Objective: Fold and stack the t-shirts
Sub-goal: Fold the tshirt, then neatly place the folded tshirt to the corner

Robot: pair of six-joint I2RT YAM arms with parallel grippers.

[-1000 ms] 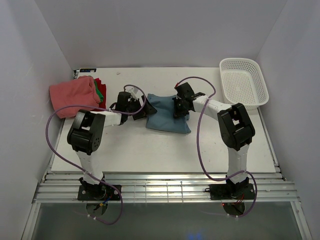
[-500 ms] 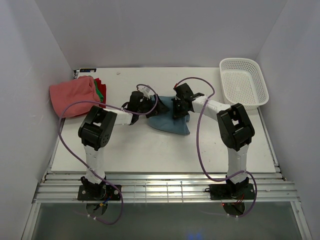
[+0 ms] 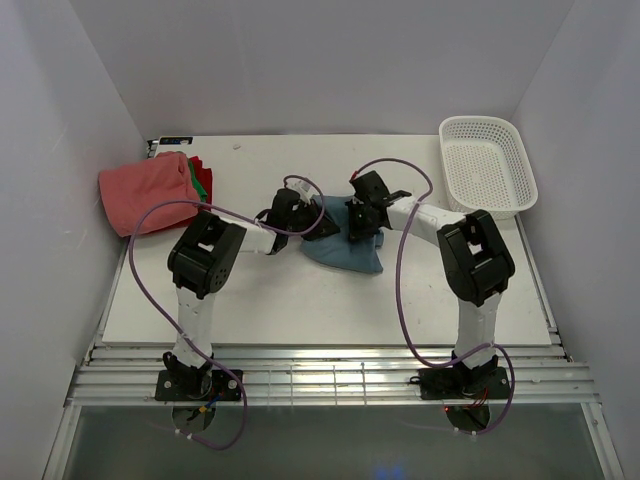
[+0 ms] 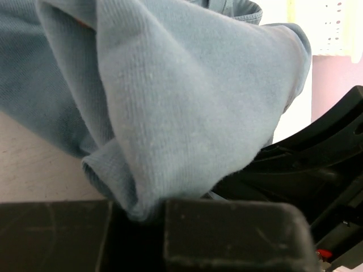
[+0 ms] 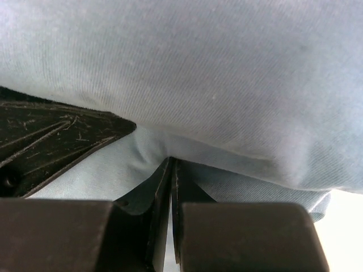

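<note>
You're holding the dusty teal-blue cotton t-shirt (image 3: 345, 252) from both sides right now. It's sitting bunched up around the middle of the flat white table (image 3: 300, 300), squeezed between the ends of the two arms.

Your left gripper (image 3: 308, 222) is biting into the shirt's left edge. In the left wrist view, a rolled fold of the blue fabric (image 4: 187, 102) is sitting wedged between the two black fingers (image 4: 238, 235), so that one's pinching cloth.

Your right gripper (image 3: 357, 228) is touching the shirt's upper right part. In its own wrist view the jaws are pressing almost flat together, with only a thin slit showing. The blue fabric (image 5: 198, 68) is puckering right at the tips and draping over them, so it's looking like a pinch on the tee there too.

The folded salmon-pink t-shirt (image 3: 148, 190) is lying at the far left corner, with the green and red folded t-shirts (image 3: 203, 182) peeking out along its right side. The white plastic mesh basket (image 3: 487, 165) is sitting at the far right corner, well apart from everything.
</note>
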